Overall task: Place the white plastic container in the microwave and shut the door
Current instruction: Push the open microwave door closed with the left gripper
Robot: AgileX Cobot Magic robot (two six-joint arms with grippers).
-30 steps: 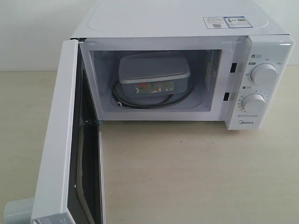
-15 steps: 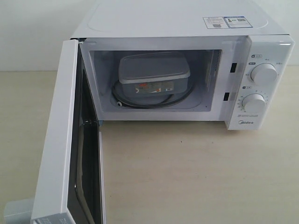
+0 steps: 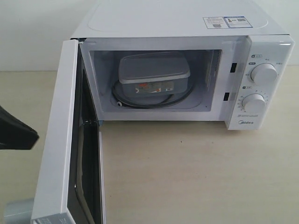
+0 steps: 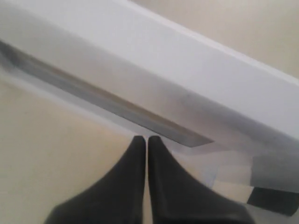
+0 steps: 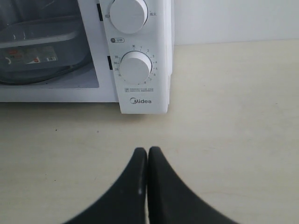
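The white plastic container (image 3: 153,74) sits on the glass turntable inside the white microwave (image 3: 177,21), its label facing out; the right wrist view shows it too (image 5: 37,51). The door (image 3: 58,140) stands wide open, swung out toward the front left, black inner face to the right. My left gripper (image 3: 33,136) pokes in from the left edge, just outside the door's outer face, shut and empty. In the left wrist view that gripper (image 4: 146,139) points at the table beside the door. My right gripper (image 5: 147,150) is shut and empty over the table, in front of the dials (image 5: 135,67).
The microwave stands on a beige table (image 3: 196,172) against a white wall. A grey-white handle foot (image 3: 16,212) shows at the door's lower left. Two round dials (image 3: 263,73) sit on the panel at right.
My left gripper has come into the exterior view from the left edge, beside the outer face of the open door. Container, door and microwave have not moved.
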